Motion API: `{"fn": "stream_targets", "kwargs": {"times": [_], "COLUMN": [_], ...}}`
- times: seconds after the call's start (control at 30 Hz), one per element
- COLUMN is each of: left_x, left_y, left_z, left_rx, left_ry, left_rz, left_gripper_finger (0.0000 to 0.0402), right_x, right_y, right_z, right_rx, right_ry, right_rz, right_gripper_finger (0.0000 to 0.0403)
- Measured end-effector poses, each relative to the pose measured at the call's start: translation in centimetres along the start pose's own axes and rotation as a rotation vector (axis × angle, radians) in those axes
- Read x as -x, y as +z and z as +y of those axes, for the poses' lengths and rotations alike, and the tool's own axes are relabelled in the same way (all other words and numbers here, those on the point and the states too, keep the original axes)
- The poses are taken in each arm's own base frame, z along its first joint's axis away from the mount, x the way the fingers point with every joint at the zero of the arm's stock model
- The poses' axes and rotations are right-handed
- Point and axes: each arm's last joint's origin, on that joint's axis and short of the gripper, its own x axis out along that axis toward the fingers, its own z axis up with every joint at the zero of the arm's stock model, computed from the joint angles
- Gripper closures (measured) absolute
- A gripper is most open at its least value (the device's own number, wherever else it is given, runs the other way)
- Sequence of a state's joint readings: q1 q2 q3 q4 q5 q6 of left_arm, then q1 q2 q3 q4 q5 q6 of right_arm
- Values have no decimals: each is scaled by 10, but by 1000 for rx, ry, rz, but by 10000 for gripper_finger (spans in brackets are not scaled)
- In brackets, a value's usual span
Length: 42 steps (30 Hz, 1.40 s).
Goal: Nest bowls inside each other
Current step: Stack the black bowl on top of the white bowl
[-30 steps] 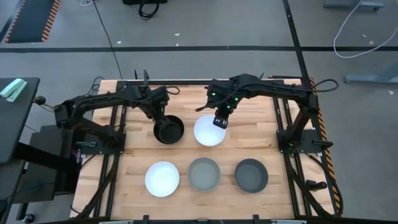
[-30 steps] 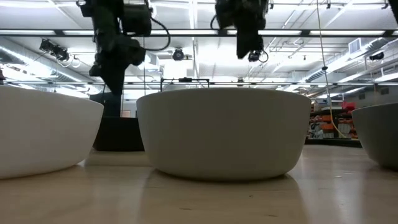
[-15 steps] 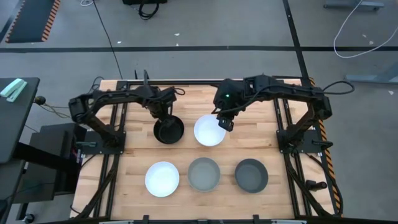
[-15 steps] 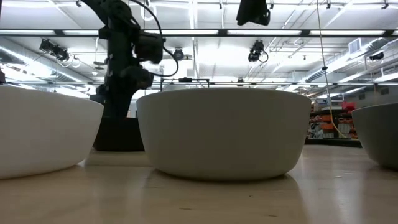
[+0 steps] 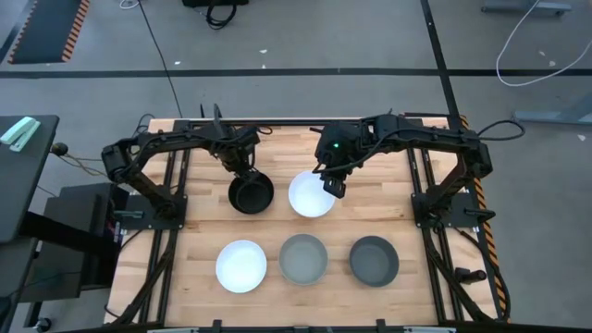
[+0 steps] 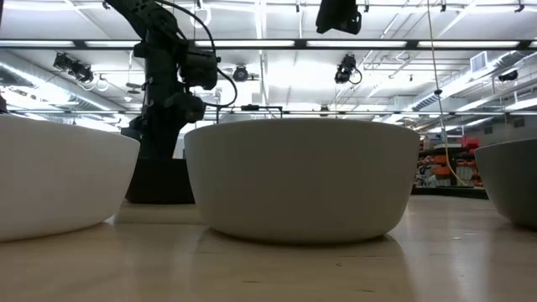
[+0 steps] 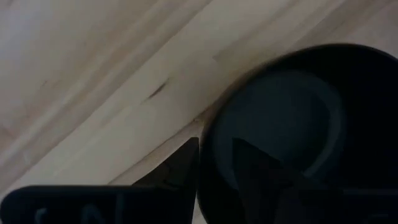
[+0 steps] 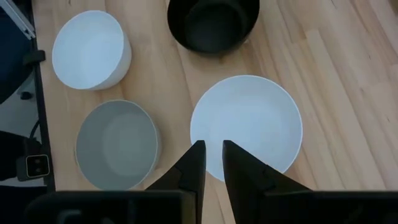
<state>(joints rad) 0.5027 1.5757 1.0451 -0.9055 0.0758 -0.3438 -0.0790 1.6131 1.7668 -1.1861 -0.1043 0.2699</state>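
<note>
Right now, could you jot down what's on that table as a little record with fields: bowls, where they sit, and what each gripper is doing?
Bowls in view: five, none visibly nested
Far row: black bowl, white bowl
Near row: second white bowl, mid grey bowl, dark grey bowl
Left gripper: open, one finger on each side of the black bowl's rim
Right gripper: above the far white bowl's edge, empty, fingers close together
Table: wooden slats

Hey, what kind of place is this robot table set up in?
Probably a big workshop or lab hall: the low view shows an open ceiling with long strip lights and shelving far behind the wooden table, and the high view shows bare concrete floor with loose cables.
</note>
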Motion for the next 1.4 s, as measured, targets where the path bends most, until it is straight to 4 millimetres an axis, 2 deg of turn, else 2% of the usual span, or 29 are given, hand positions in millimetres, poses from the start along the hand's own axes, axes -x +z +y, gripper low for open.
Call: {"fn": "stream_targets", "kwargs": {"times": [0.67, 0.8, 1.1, 1.4], "left_x": [-21, -20, 1, -4], "left_y": [5, 6, 23, 24], "left_z": [-2, -1, -6, 10], "left_rx": [-9, -7, -28, 20], "left_ry": [-23, -23, -50, -10], "left_rz": [71, 68, -14, 54], "left_gripper_finger": [294, 294, 294, 294], "right_x": [-1, -1, -1, -1], "right_y": [-2, -1, 0, -1], "right_z": [11, 11, 12, 16], "right_rx": [18, 18, 15, 21], "right_ry": [-5, -3, 1, 7], "right_rz": [-15, -23, -35, -31], "right_gripper_finger": [341, 341, 341, 341]}}
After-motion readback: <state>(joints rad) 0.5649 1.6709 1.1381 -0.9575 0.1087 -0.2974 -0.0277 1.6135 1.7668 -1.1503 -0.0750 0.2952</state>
